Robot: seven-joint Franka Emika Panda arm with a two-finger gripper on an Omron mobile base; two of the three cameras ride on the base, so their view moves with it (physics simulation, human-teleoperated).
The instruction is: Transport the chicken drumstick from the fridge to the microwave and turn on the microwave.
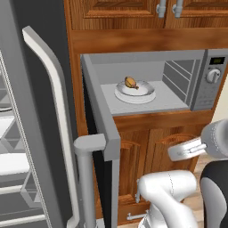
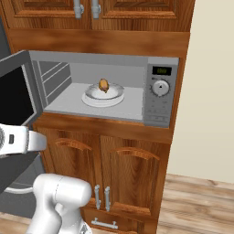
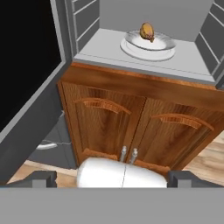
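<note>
The golden-brown chicken drumstick [image 1: 130, 82] [image 2: 103, 85] [image 3: 147, 31] lies on a white plate [image 1: 136, 93] [image 3: 151, 46] inside the microwave [image 1: 178, 80] [image 2: 132, 107]. The microwave's dark-glass door [image 1: 104, 129] [image 2: 16, 91] [image 3: 26, 65] hangs wide open to the left. Its knob [image 1: 213, 75] [image 2: 160, 87] and display [image 2: 161, 71] sit on the right panel. My gripper [image 3: 113, 179] is open and empty, its two fingertips [image 3: 43, 178] far apart; it is low, in front of the wooden cabinet under the microwave, well short of the plate. The fridge [image 1: 9, 164] stands at far left with its door handle [image 1: 53, 89] toward me.
Wooden cabinet doors [image 2: 132, 183] [image 3: 140, 127] sit below the microwave, with more cabinets [image 2: 91, 9] above. The open microwave door's bar handle [image 1: 84, 178] juts out beside the fridge door. A beige wall [image 2: 210, 91] stands to the right, over wooden floor [image 2: 201, 205].
</note>
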